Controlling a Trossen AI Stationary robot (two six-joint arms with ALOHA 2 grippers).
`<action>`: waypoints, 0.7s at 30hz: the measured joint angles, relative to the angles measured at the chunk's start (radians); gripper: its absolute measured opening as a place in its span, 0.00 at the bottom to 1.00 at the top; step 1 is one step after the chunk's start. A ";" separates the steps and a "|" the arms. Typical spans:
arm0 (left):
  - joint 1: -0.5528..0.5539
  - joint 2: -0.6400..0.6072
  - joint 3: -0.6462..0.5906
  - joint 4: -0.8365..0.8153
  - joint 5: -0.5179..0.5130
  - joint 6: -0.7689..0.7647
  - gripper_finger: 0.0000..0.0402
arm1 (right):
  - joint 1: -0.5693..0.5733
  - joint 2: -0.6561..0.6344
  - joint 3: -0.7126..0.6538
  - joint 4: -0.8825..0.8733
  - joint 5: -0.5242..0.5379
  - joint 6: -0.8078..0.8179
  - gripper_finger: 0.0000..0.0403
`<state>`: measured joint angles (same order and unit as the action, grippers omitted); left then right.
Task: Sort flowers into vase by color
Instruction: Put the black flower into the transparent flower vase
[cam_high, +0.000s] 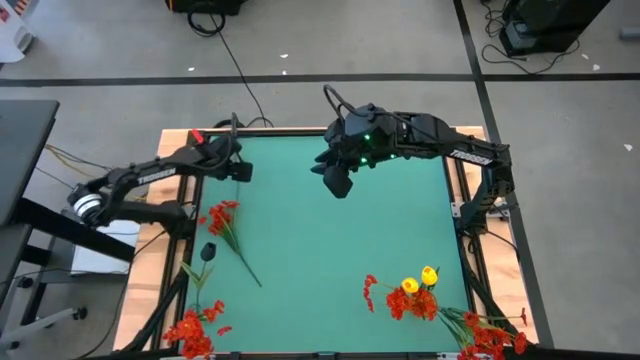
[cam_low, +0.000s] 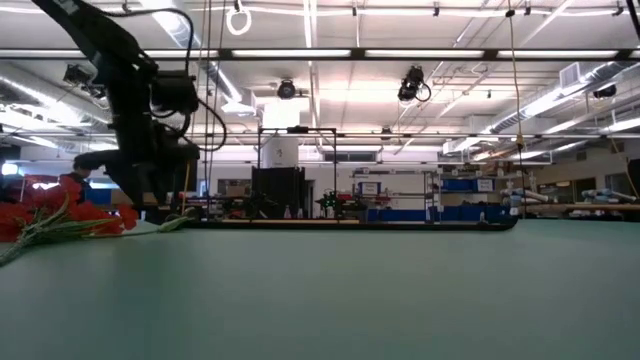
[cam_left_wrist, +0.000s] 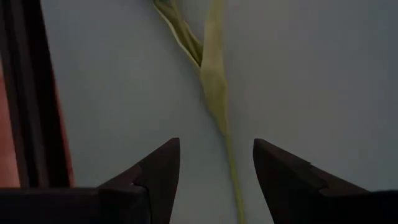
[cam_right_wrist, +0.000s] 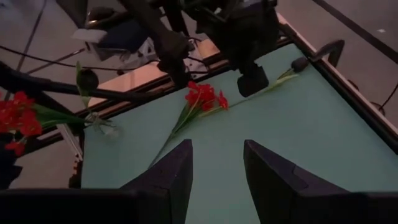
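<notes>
My left gripper (cam_high: 240, 170) (cam_left_wrist: 216, 168) is open and low over the mat's far left corner. Its fingers stand on either side of a thin green stalk with a long leaf (cam_left_wrist: 214, 87) lying flat on the mat, apart from it. In the right wrist view this stalk (cam_right_wrist: 267, 86) ends in a small dark head (cam_right_wrist: 300, 63). A red-bloomed stem (cam_high: 225, 222) (cam_right_wrist: 202, 98) lies on the mat just nearer. My right gripper (cam_high: 338, 178) (cam_right_wrist: 217, 168) is open and hangs above the mat's far middle, holding nothing.
A dark-headed stem (cam_high: 207, 254) lies near the left edge, and a red bunch (cam_high: 195, 330) sits at the near left corner. Red and yellow flowers (cam_high: 415, 295) and more red ones (cam_high: 490, 338) fill the near right corner. The wooden frame (cam_high: 175, 135) borders the mat.
</notes>
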<state>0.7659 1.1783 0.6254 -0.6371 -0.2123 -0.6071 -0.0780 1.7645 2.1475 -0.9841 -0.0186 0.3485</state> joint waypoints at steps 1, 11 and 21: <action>0.008 0.022 0.000 0.015 0.000 0.014 0.52 | -0.001 0.000 0.000 -0.002 0.000 0.000 0.38; 0.024 0.186 0.000 0.145 0.006 0.046 0.52 | -0.035 0.000 0.000 0.011 0.029 -0.001 0.38; 0.029 0.284 0.005 0.207 0.007 0.037 0.35 | -0.061 0.000 0.000 0.011 0.027 -0.001 0.38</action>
<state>0.7948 1.4625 0.6300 -0.4303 -0.2058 -0.5705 -0.1392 1.7649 2.1471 -0.9733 0.0082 0.3471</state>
